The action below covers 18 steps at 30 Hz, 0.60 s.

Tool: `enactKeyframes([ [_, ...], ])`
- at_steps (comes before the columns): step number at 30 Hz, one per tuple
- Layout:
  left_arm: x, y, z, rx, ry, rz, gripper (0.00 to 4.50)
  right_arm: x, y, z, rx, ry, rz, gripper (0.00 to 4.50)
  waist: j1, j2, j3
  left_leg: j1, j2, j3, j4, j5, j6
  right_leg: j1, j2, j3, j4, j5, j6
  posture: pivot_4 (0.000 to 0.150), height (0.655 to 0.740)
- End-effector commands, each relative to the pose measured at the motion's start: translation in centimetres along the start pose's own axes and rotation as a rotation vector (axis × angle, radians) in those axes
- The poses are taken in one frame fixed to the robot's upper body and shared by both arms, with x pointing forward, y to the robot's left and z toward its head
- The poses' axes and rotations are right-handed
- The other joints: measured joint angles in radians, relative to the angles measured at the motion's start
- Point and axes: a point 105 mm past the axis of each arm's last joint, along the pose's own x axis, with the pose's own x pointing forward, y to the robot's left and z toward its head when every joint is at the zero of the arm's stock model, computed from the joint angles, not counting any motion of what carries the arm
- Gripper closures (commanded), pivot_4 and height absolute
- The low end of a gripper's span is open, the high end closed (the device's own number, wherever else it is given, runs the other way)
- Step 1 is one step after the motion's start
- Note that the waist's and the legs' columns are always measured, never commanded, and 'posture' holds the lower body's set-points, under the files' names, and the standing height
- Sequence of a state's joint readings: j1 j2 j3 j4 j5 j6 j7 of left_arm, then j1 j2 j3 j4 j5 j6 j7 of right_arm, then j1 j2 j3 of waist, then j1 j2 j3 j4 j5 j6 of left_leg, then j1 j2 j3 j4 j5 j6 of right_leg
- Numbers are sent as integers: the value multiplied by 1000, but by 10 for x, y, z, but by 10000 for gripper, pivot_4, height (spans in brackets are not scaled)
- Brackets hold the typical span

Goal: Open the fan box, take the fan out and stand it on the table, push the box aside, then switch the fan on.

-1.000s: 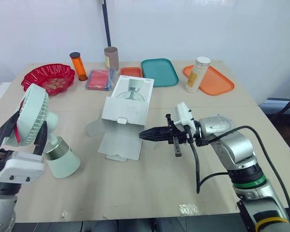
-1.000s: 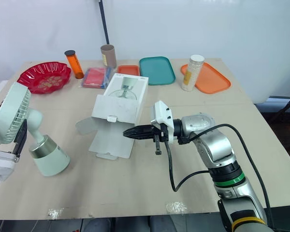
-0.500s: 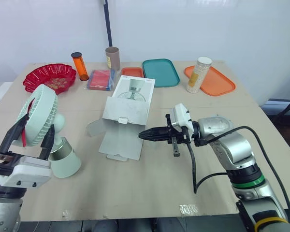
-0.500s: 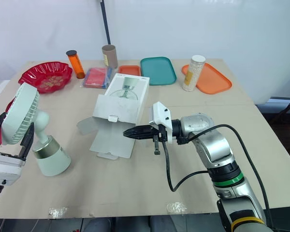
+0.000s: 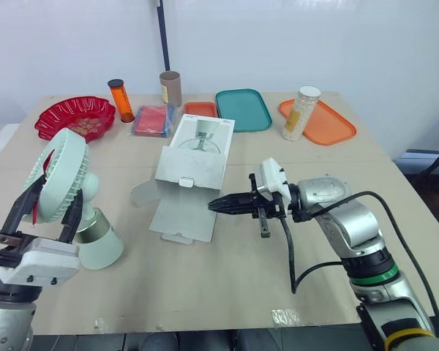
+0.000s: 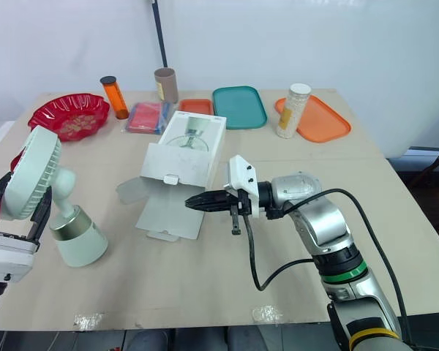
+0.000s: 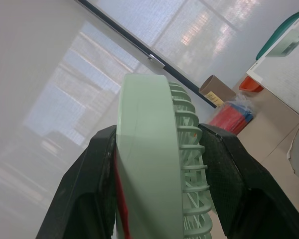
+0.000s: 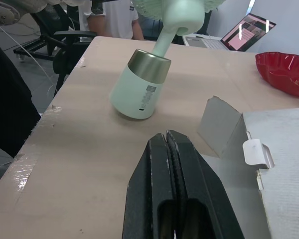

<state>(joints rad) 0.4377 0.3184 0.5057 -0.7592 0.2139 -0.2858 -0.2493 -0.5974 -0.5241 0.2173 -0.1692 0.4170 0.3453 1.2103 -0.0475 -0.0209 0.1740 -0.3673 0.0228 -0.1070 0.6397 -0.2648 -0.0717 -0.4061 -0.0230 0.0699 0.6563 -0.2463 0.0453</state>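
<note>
Left eye view, starting at your far left: the left gripper (image 5: pixel 57 191) is clamped on the pale green fan (image 5: pixel 62 172), with one black finger on each face of the round head. The left wrist view shows the same, its fingers (image 7: pixel 87 184) pressed against either side of the grille. The fan leans with its head toward your left. Its cream base with the gold band is low at the table (image 5: pixel 227 292), but you cannot tell whether it bears flat on the top.

Along the far edge behind it you have a red bowl (image 5: pixel 74 117), an orange bottle (image 5: pixel 120 100), a brown tube (image 5: pixel 170 88) and a red-and-blue packet (image 5: pixel 154 121).

In the middle the white box (image 5: pixel 194 157) lies flat, its end flaps spread open toward you. A small orange tray (image 5: pixel 200 109) and a teal tray (image 5: pixel 241 110) sit just behind it.

To the right of the flaps, your right gripper (image 5: pixel 214 205) points at the box. The tip is at the edge of the nearest flap, and you cannot tell whether it touches. In the right wrist view its fingers (image 8: pixel 154 199) are pressed together with nothing between them, and the fan's base is beyond them.

At the far right, a white-capped jar (image 5: pixel 301 113) stands at the left end of a large orange tray (image 5: pixel 325 123).
</note>
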Motion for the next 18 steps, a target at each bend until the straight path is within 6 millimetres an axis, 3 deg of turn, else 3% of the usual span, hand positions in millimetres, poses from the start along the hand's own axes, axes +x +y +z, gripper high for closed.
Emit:
enactKeyframes([
  [1,1,1,12,11,-43,9,25561,0,-1,6,-38,-14,-10,45000,0,0,0,0,0,0,0,0,0,0,0,0,0,0,0,1500,7400],
  [10,5,2,12,15,-58,16,25561,0,-3,5,-41,-10,-20,45000,0,0,0,0,0,0,0,0,0,0,0,0,0,0,0,1500,7400],
  [18,22,16,11,80,-106,76,25561,-1,-2,4,-37,-4,-28,45000,0,0,0,0,0,0,0,0,0,0,0,0,0,0,0,1500,7400],
])
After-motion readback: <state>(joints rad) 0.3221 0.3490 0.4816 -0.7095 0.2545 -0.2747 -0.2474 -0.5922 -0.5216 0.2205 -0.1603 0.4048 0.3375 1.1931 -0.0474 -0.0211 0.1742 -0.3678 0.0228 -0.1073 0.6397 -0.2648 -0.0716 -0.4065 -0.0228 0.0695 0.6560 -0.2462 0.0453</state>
